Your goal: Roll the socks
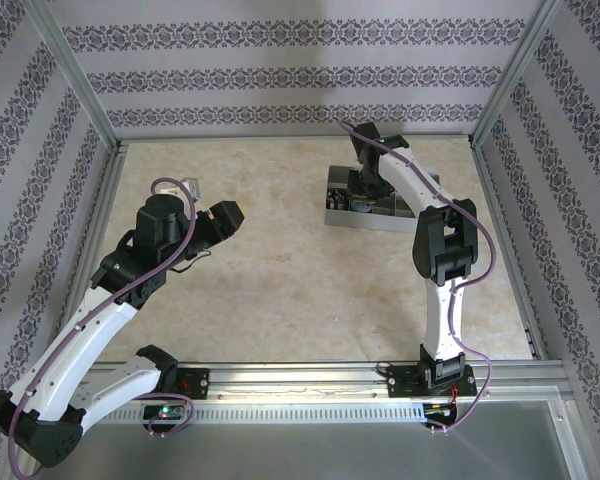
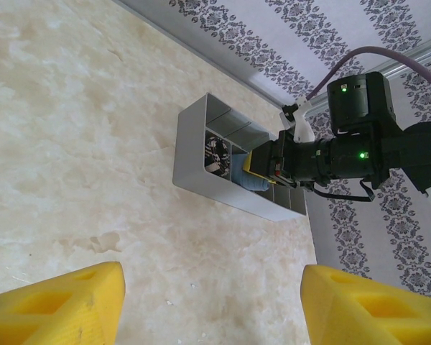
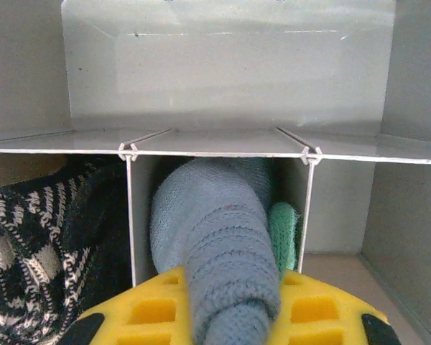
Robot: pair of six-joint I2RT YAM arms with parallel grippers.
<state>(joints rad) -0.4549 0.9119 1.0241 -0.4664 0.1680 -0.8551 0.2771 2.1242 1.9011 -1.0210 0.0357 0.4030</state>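
Left gripper [image 1: 223,216]: hovers over the left of the surface, tilted toward the box, jaws spread wide.
Surface [image 1: 280,285]: pale, marbled.
Box [image 1: 342,217]: grey, split by thin dividers, on the far right part of the surface.
Black sock [image 3: 43,244]: white-striped, bunched in the front compartment at the far left.
Blue sock [image 3: 223,237]: in the front compartment second from the left, green patch on its right side, one divider away from the black sock.
Right gripper [image 3: 233,316]: reaches into the box, jaws pinching the blue sock between yellow pads [image 3: 316,313].

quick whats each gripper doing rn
Left gripper: open, holding nothing.
Right gripper: closed on the blue sock.
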